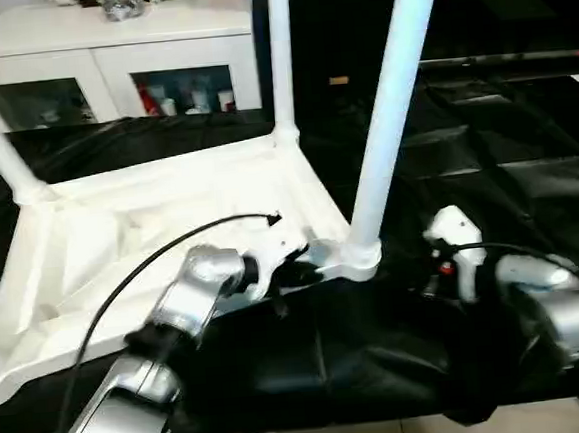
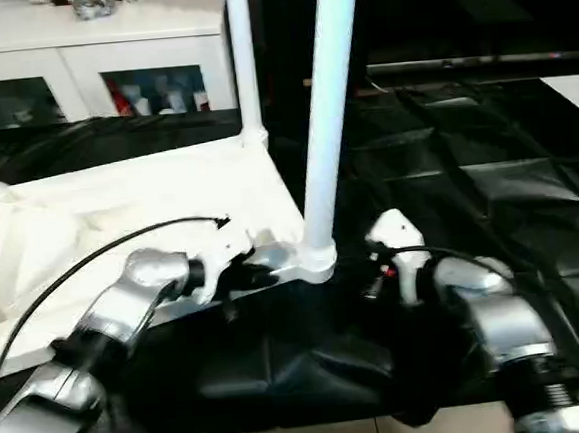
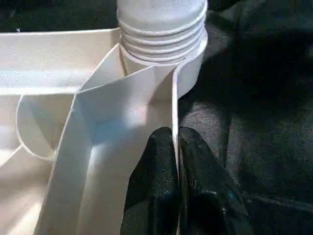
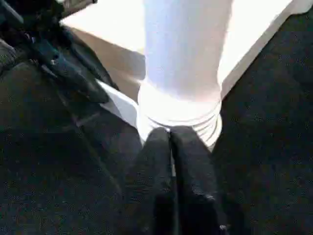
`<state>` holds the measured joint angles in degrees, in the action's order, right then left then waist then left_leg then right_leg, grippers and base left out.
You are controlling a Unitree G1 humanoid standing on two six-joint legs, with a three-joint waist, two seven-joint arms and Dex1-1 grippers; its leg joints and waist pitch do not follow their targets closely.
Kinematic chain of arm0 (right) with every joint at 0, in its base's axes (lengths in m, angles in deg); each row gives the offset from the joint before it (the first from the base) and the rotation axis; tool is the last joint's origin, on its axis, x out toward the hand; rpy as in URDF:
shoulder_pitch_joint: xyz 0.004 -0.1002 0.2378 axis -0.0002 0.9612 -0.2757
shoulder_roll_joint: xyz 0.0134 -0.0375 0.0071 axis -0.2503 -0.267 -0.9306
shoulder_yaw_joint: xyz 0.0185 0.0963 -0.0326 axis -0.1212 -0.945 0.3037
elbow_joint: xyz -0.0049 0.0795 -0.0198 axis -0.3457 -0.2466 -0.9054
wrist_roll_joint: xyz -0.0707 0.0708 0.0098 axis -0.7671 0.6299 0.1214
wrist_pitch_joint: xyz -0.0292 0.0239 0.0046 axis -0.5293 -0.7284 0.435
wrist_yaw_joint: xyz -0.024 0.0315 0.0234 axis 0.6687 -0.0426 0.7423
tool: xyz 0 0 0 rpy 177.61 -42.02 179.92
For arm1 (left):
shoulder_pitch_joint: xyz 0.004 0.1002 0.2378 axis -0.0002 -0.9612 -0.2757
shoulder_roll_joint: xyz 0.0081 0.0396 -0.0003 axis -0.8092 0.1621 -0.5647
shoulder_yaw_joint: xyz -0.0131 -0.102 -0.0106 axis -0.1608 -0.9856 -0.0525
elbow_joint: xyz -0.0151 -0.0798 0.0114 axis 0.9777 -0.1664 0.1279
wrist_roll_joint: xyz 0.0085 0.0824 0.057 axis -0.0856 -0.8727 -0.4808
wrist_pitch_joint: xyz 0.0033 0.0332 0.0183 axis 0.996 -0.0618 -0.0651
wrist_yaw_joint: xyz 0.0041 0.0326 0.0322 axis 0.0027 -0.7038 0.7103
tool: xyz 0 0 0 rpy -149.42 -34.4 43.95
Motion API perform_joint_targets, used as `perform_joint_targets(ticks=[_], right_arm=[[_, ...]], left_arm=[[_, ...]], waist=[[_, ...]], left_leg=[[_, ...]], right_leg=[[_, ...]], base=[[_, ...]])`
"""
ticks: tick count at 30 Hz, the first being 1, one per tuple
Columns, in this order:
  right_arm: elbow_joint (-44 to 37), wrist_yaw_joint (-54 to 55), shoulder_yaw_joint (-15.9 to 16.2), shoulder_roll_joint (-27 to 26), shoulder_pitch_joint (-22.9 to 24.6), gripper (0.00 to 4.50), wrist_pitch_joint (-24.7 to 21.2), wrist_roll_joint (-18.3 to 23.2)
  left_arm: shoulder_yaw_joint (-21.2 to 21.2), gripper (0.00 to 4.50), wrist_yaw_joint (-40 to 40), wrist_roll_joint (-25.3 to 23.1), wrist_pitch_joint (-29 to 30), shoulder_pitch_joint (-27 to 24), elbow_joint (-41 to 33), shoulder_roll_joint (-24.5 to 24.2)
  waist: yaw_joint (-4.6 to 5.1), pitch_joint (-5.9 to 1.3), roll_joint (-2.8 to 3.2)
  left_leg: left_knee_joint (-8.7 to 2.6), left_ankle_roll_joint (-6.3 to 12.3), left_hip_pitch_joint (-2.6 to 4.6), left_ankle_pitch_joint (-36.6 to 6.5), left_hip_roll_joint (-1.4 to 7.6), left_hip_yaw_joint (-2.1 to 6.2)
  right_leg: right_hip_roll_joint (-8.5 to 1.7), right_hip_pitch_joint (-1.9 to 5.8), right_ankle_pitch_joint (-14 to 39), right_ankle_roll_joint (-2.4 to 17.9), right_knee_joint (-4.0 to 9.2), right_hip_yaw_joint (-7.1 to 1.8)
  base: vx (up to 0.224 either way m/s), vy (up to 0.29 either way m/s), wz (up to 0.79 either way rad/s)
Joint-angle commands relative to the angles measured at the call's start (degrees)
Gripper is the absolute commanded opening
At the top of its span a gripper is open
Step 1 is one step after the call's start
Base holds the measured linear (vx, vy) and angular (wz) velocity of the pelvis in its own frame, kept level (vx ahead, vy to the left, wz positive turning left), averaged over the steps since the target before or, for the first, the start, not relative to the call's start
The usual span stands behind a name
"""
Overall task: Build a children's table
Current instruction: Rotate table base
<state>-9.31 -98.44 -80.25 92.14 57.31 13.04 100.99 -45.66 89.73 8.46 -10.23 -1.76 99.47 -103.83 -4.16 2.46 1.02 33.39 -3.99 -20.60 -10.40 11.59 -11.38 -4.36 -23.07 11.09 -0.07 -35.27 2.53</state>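
my left claw (image 3: 175,147) pinches the thin rim of the upturned tabletop (image 1: 151,237) on the black cloth (image 1: 506,159), beside the near leg (image 1: 387,118) standing in its corner socket. my right claw (image 4: 169,147), fingers pressed together, sits at that leg's ribbed base. a shove could tilt the leg or slide the tabletop. open cloth lies to my right.

smooth white plastic tabletop (image 1: 170,226), ribbed

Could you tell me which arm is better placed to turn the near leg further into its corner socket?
Right, probably: the right gripper sits at the near leg, while the left gripper pinches the tabletop rim.
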Motion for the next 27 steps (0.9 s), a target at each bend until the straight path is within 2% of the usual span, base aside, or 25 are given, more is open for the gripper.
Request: perform_joint_targets(ticks=[1, 7, 9, 17, 18, 27], right_arm=[[-0.76, -0.42, -0.62, 0.01, -1.05, 0.54, -0.53, 1.6], [-0.78, -1.09, -0.04, -0.81, -0.51, 0.99, -0.05, 1.94], [-0.78, -0.96, 0.0, -0.98, -0.47, 1.27, 0.24, 1.57], [0.41, 0.69, -0.02, -1.8, -1.04, 1.81, 1.89, 0.67], [0.54, 0.85, -0.02, -1.93, -1.11, 1.92, 2.14, 0.54], [2.02, 1.8, 0.79, -3.95, -1.98, 2.8, 3.6, -0.27]], left_arm=[[1.26, 0.0, 2.75, 1.55, -0.69, -2.78, 0.49, 0.17], [1.26, 0.0, 3.93, 1.46, -0.47, -2.8, -0.7, -0.86], [1.19, 0.0, 4.1, 1.41, -0.55, -2.79, -0.69, -1.16], [0.88, 0.0, 5.41, 1.2, -1.03, -2.03, -0.35, -2.57], [0.83, 0.0, 5.61, 1.4, -0.77, -2.14, -0.63, -2.61], [0.89, 0.0, 6.29, 1.54, -0.55, -2.85, -1.6, -2.86]], waist=[[-0.53, -3.23, -2.18], [-0.59, -2.98, -2.14], [-0.49, -2.91, -2.14], [-0.49, -2.91, -2.09], [-0.45, -2.92, -2.3], [-0.48, -2.83, -2.48]], left_leg=[[-3.16, 4.91, -0.3, -9.15, 1.21, 0.87], [-3.37, 4.24, -0.14, -10.54, 1.31, 0.85], [-3.38, 3.99, -0.14, -10.9, 1.23, 0.81], [-3.55, 3.41, -0.1, -11.12, 1.31, 0.9], [-3.54, 3.41, -0.05, -11.25, 1.33, 0.86], [-3.63, 3.2, -0.04, -11.4, 1.37, 0.88]], right_leg=[[-3.3, 2.61, 15.98, 9.44, 4.97, -1.82], [-3.46, 2.45, 18.22, 9.2, 5.24, -1.87], [-3.46, 2.39, 19.35, 8.72, 5.4, -1.92], [-3.48, 2.35, 19.21, 8.68, 5.34, -1.97], [-3.46, 2.33, 18.91, 8.82, 5.32, -1.97], [-3.58, 2.31, 18.83, 9.21, 5.26, -2.02]], base=[[0.0, 0.0, 0.0], [0.0, 0.0, 0.0], [0.0, 0.0, 0.0], [0.0, 0.0, 0.0], [0.0, 0.0, 0.0], [0.0, 0.0, 0.0]])
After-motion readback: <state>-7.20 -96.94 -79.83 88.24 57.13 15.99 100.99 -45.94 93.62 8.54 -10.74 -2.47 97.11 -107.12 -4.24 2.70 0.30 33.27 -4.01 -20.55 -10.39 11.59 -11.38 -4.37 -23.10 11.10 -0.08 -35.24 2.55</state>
